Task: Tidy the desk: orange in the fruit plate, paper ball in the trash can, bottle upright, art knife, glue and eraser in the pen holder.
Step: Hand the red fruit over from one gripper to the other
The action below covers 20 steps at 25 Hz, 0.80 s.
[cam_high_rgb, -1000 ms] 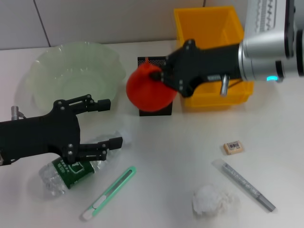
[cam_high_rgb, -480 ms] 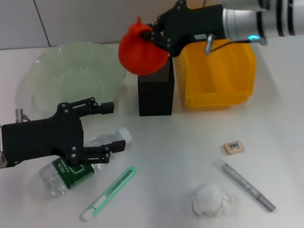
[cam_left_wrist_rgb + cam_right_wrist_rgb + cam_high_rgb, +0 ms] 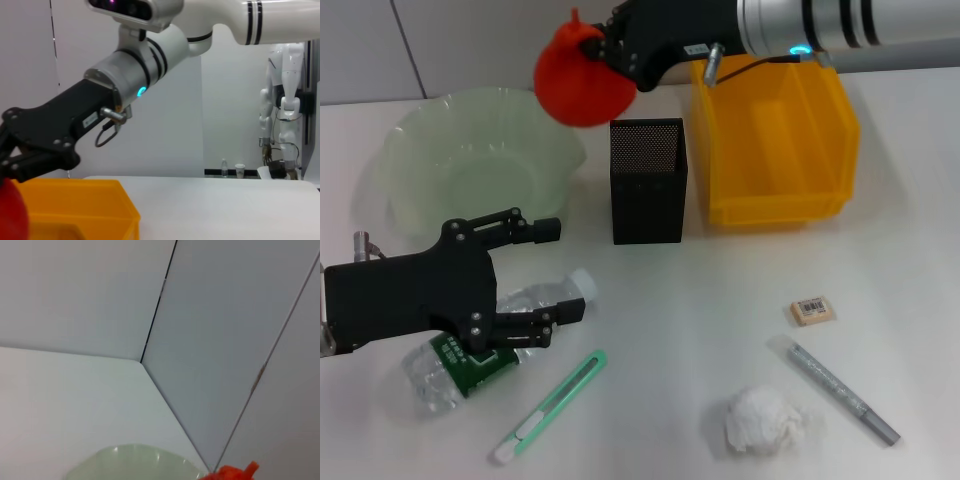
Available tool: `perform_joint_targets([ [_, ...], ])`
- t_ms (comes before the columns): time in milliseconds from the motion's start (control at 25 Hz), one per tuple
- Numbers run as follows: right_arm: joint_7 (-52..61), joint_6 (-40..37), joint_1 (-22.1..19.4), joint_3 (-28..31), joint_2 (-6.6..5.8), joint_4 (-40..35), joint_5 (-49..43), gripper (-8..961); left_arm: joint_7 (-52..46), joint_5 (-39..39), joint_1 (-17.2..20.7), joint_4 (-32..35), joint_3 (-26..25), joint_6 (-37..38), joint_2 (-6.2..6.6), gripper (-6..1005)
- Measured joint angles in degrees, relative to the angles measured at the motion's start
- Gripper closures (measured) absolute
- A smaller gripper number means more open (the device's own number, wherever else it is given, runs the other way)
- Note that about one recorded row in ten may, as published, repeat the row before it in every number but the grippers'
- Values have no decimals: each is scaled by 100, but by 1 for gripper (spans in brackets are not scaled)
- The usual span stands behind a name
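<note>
My right gripper (image 3: 610, 50) is shut on the orange (image 3: 580, 80) and holds it in the air over the right rim of the pale green fruit plate (image 3: 440, 150). The orange's tip also shows in the right wrist view (image 3: 235, 472). My left gripper (image 3: 552, 270) is open in the air above the neck end of the clear bottle (image 3: 490, 345), which lies on its side. The green art knife (image 3: 550, 405), the paper ball (image 3: 765, 420), the grey glue stick (image 3: 835, 388) and the eraser (image 3: 811, 310) lie on the desk. The black mesh pen holder (image 3: 648, 180) stands in the middle.
The yellow bin (image 3: 775, 140) stands to the right of the pen holder, under my right arm. The wall runs along the back of the desk.
My right gripper has lifted the orange up and to the left, from in front of the pen holder to above the plate's right rim. My left gripper has barely moved.
</note>
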Motion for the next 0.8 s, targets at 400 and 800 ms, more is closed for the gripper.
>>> perform_joint_targets([
  [400, -995, 230, 529, 390, 4, 1093, 740, 914, 99, -3, -24, -83, -42, -3, 2, 164],
  [800, -1678, 577, 874, 411, -6, 1928, 1283, 914, 185, -7, -59, -118, -50, -25, -5, 163],
])
